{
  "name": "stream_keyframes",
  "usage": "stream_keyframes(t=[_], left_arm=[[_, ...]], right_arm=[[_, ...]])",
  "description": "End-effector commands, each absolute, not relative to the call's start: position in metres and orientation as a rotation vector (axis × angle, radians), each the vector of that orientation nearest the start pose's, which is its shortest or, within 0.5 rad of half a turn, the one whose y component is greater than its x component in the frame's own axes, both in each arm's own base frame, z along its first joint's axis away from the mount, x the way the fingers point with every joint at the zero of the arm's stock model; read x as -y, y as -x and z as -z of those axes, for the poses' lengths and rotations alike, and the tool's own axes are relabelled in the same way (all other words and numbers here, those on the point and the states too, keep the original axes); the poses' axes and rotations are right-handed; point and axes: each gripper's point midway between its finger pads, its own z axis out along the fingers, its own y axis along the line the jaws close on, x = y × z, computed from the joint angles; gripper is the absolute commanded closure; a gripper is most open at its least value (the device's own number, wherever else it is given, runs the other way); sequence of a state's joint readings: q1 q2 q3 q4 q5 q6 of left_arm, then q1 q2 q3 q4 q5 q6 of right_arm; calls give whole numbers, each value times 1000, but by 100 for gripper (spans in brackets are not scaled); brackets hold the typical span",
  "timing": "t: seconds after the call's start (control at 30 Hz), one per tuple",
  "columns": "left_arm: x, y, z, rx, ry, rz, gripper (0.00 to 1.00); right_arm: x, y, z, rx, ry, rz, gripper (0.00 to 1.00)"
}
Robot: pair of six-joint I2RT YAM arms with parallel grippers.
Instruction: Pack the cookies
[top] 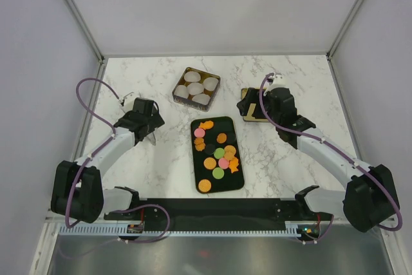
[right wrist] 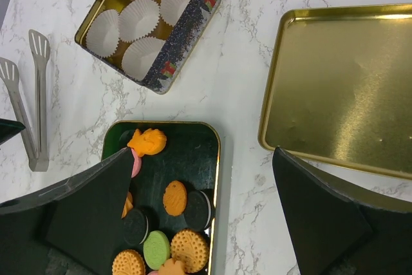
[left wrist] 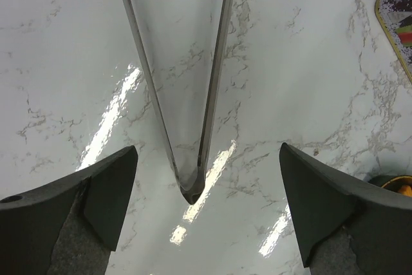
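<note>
The cookies (top: 217, 152), orange, pink, green and dark brown, lie on a dark green tray (top: 196, 175) in the middle of the table. They also show in the right wrist view (right wrist: 175, 198). A square tin (top: 179, 82) holding white paper cups stands behind the tray. My left gripper (top: 148, 132) is open and empty, low over metal tongs (left wrist: 187, 94) that lie between its fingers. My right gripper (top: 257, 109) is open and empty, above the table between the tray's rim (right wrist: 215, 172) and a gold lid (right wrist: 347, 88).
The gold lid (top: 248, 115) lies right of the tin, partly under my right gripper. The tin (right wrist: 187, 27) and the tongs (right wrist: 38, 107) show in the right wrist view. White walls enclose the marble table at the back and sides.
</note>
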State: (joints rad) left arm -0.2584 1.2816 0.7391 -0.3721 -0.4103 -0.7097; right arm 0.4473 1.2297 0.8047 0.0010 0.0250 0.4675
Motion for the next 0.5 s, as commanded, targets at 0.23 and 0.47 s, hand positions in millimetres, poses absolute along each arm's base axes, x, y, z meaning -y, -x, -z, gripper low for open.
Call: stream_keyframes(t=[0.23, 0.47], left_arm=[[30, -318, -91, -2192, 753, -56, 1], [26, -321, -81, -2206, 772, -105, 1]], right_arm=[[-182, -353, -206, -1966, -34, -562, 2], [-185, -353, -205, -1972, -23, -579, 2]])
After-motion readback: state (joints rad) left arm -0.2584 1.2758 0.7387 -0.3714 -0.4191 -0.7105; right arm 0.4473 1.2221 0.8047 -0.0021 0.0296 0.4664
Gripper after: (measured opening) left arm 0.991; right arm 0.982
